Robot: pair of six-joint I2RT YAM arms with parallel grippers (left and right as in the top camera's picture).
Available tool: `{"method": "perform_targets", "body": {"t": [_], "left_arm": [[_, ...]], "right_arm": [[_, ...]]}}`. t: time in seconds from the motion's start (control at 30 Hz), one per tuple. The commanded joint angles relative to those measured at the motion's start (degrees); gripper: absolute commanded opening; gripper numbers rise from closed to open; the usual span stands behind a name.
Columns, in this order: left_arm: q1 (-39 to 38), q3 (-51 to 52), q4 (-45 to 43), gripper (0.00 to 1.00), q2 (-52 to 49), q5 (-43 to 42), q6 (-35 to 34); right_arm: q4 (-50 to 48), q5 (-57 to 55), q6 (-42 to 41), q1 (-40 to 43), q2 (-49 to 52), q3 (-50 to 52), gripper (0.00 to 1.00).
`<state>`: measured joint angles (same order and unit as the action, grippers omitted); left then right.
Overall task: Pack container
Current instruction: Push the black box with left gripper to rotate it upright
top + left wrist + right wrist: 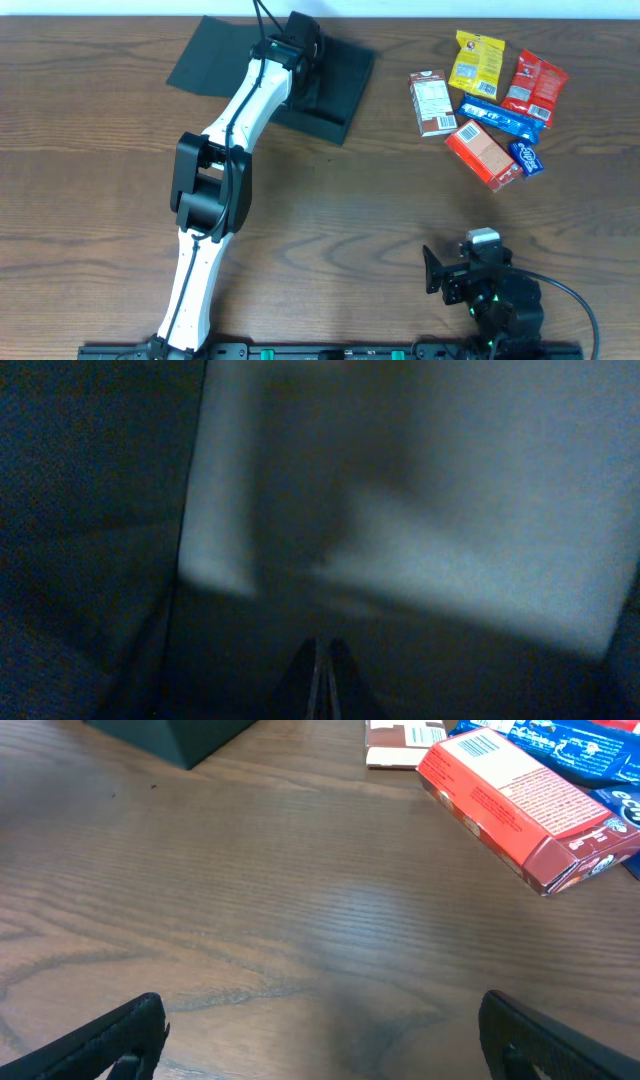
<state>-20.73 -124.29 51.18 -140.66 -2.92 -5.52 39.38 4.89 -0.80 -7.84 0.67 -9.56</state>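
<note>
While open, container (345, 80) around left hand (320, 660)

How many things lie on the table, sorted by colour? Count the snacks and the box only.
Yellow packet: 1
Red bag and red-orange carton: 2
Blue bar and small blue packet: 2
Brown carton: 1
Dark container: 1
Total: 7

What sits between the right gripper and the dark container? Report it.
Only bare wooden table separates the right gripper from the container, shown in the right wrist view.
</note>
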Motion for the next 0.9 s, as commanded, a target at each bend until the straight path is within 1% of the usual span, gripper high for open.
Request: {"method": "perform_targets", "body": {"t": [0.0,0.07,0.17,0.33,0.43,0.5,0.6,0.7,0.77,0.8,0.83,0.87], "left_arm": [[0.1,0.3,3.0,0.06,1.6,0.6,3.4],[0.1,0.3,5.6,0.06,2.4,1.6,4.5],[0.1,0.3,10.1,0.05,3.2,4.7,4.5],[0.1,0.3,16.8,0.06,3.2,4.9,4.5],[0.1,0.3,18.1,0.06,3.4,4.8,4.2],[0.1,0.2,17.8,0.06,4.1,4.8,2.0],[0.1,-1.0,16.8,0.06,6.6,4.9,-3.2],[0.1,-2.9,13.5,0.06,11.3,5.4,-10.5],[0.1,-3.0,11.3,0.06,14.3,5.2,-13.2],[-0.1,-3.0,10.4,0.07,15.6,4.9,-13.4],[-0.3,-3.0,9.6,0.36,16.8,4.1,-13.4],[-0.3,-3.0,8.8,0.84,17.8,2.4,-13.3]], "right_arm": [[0.1,-0.6,0.7,-0.5,-0.3,0.4,0.99],[0.1,-0.6,0.7,-0.5,-0.3,0.4,0.99],[0.1,-0.6,0.7,-0.5,-0.3,0.4,0.99],[0.1,-0.6,0.7,-0.5,-0.3,0.4,0.99],[0.1,-0.6,0.7,-0.5,-0.3,0.4,0.99],[0.1,-0.6,0.7,-0.5,-0.3,0.4,0.99],[0.1,-0.6,0.7,-0.5,-0.3,0.4,0.99],[0.1,-0.6,0.7,-0.5,-0.3,0.4,0.99],[0.1,-0.6,0.7,-0.5,-0.3,0.4,0.99],[0.1,-0.6,0.7,-0.5,-0.3,0.4,0.99],[0.1,-0.6,0.7,-0.5,-0.3,0.4,0.99],[0.1,-0.6,0.7,-0.5,-0.3,0.4,0.99]]}}
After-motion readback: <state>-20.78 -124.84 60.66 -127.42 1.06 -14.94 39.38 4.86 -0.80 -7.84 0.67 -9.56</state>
